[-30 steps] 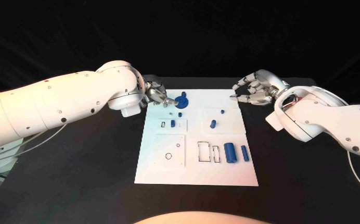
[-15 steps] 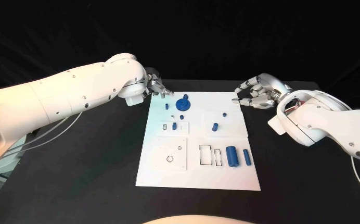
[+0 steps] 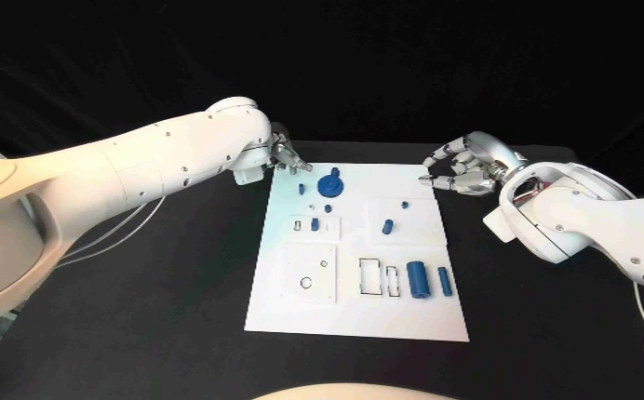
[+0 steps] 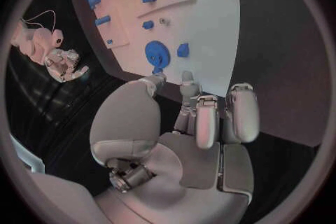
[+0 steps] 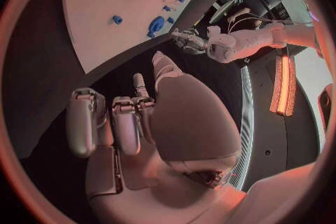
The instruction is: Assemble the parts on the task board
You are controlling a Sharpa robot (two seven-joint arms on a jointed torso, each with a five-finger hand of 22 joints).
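The white task board (image 3: 355, 312) lies mid-table. A round blue part (image 3: 330, 185) sits near its far edge, with a small blue piece (image 3: 302, 189) beside it. More small blue parts (image 3: 386, 227) sit mid-board, and two blue cylinders (image 3: 419, 279) lie at the near right. My left hand (image 3: 282, 156) hovers off the board's far-left corner, fingers loosely bent, holding nothing. In the left wrist view, that hand (image 4: 203, 117) points at the round part (image 4: 156, 55). My right hand (image 3: 461, 169) hangs off the far-right corner, empty, fingers loosely bent (image 5: 140, 117).
Empty outlined slots (image 3: 372, 274) and a raised square plate with a small hole (image 3: 307, 274) occupy the board's near half. Black tabletop (image 3: 161, 326) surrounds the board on all sides.
My left hand has drawn back from the round blue part to the board's far-left corner, leaving the part on the board. The right hand has barely moved.
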